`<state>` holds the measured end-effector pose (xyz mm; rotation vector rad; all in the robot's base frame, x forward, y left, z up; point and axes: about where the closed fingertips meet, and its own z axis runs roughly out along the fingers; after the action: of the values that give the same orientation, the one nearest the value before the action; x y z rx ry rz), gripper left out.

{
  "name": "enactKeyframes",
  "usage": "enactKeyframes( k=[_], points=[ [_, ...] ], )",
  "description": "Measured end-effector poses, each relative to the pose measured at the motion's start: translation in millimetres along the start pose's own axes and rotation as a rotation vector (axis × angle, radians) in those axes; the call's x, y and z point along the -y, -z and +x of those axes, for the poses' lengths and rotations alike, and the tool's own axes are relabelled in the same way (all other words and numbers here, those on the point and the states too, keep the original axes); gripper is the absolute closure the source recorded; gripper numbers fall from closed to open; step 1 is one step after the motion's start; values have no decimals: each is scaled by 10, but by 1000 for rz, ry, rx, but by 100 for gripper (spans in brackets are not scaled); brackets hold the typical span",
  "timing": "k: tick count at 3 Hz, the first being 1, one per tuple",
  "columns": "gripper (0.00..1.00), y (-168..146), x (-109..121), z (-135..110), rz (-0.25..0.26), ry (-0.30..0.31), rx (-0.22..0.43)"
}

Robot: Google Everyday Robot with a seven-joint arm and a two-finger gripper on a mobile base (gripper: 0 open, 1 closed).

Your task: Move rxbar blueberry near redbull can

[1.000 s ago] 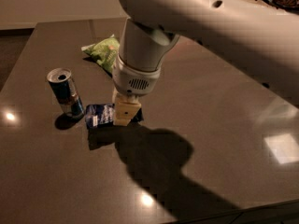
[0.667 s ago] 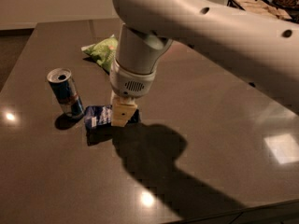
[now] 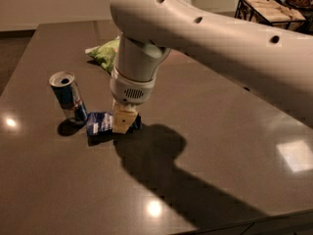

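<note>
Single view. Mounted high, aimed obliquely down and forward across the dark table point(image 3: 230, 146). Near enough for the arm point(image 3: 205, 28), entering from upper right, to fill the top of the frame. Takes in the gripper point(image 3: 122, 124) left of centre, down at the tabletop on the rxbar blueberry point(image 3: 100, 123), close beside the redbull can point(image 3: 67, 96). Reaches the table's far edge.

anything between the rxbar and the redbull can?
Nothing visible. The rxbar blueberry lies close beside the redbull can, with the claw at its far end. The green chip bag sits behind, off that line.
</note>
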<state>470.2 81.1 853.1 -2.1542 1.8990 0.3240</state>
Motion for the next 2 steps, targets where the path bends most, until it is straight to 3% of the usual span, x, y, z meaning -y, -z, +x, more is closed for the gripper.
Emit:
enactKeyframes(
  k=[2],
  points=[
    [35, -68, 29, -30, 4, -9, -7]
  ],
)
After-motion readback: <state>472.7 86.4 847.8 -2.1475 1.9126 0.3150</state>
